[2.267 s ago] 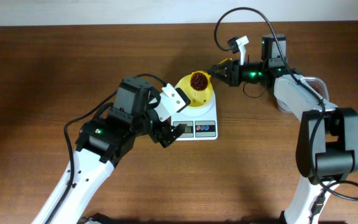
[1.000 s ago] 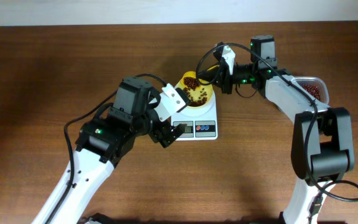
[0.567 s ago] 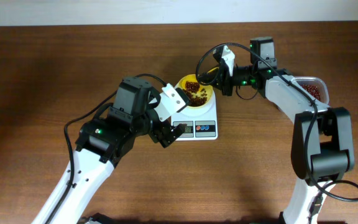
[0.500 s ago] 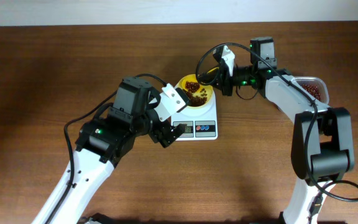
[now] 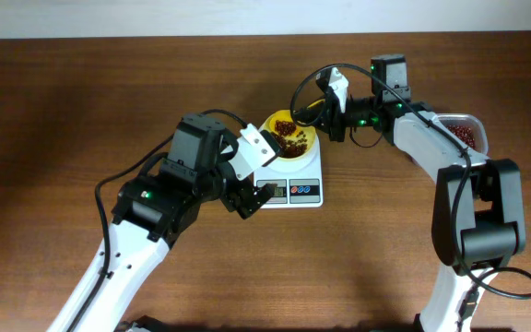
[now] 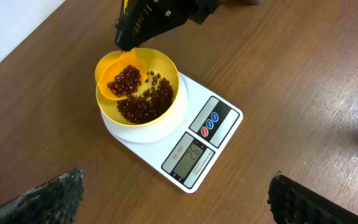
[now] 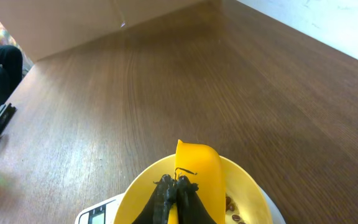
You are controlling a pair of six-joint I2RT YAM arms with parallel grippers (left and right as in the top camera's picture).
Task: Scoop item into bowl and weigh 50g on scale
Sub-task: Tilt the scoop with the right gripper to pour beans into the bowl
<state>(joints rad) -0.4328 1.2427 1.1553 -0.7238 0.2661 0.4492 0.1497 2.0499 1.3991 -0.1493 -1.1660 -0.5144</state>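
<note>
The scoop (image 6: 122, 81), clamped by its handle in the right end effector (image 5: 330, 120), is held over the bowl (image 6: 169, 119) on the scale (image 6: 224, 126), upper centre of the overhead view. Its long axis runs leftward over the beans (image 6: 145, 107). The left end effector (image 5: 253, 197) is spread apart.

The brown wooden table (image 5: 81, 101) carries the white scale (image 5: 298, 192) and a clear tub (image 5: 476, 124).
</note>
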